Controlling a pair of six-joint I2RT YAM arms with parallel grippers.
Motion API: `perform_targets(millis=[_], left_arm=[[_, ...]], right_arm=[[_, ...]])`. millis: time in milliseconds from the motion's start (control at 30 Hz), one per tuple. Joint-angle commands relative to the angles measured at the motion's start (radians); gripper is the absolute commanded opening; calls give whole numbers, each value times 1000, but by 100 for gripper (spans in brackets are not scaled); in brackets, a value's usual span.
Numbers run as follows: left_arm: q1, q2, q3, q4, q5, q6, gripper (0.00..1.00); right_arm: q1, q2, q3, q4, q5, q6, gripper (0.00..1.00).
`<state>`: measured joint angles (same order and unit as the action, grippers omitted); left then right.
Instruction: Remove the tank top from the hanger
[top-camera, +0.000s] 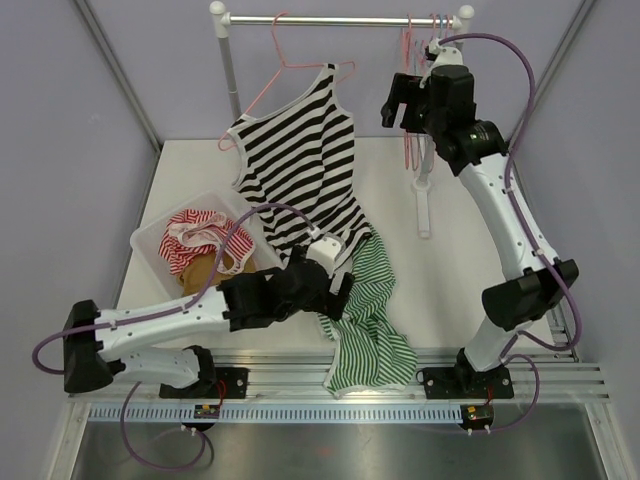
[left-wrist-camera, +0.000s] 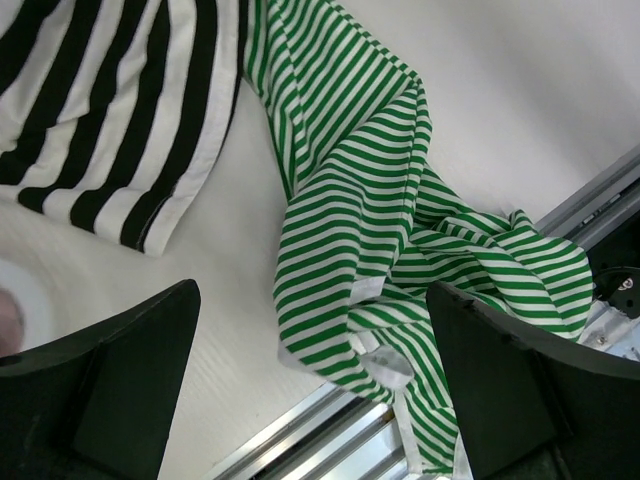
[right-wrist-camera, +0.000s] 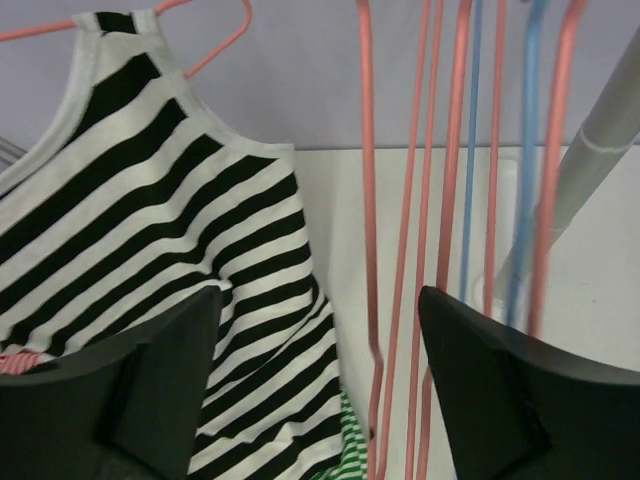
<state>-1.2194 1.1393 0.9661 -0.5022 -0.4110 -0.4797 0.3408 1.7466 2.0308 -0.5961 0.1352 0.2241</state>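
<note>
While the tank top (top-camera: 300, 165) hangs on its pink hanger (right-wrist-camera: 220, 40), hem touching the surface (top-camera: 400, 200), left gripper (left-wrist-camera: 315, 300) stands wide above a green shirt (left-wrist-camera: 350, 250), right gripper (right-wrist-camera: 320, 300) wide beside spare hangers (right-wrist-camera: 367, 200).

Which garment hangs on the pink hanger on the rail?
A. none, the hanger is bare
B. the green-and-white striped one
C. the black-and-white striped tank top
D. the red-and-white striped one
C: the black-and-white striped tank top hangs from the pink hanger; the green one lies on the table, the red one in the bin.
</note>
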Motion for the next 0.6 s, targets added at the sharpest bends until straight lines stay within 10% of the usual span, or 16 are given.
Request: perform_targets(millis=[0, 567], left_arm=[[-9, 88, 14, 139, 44, 13, 99], [-9, 657, 89, 301, 354, 26, 99]], right_arm=[[-5, -156, -42, 19, -106, -15, 95], [-5, -898, -656, 16, -655, -12, 99]])
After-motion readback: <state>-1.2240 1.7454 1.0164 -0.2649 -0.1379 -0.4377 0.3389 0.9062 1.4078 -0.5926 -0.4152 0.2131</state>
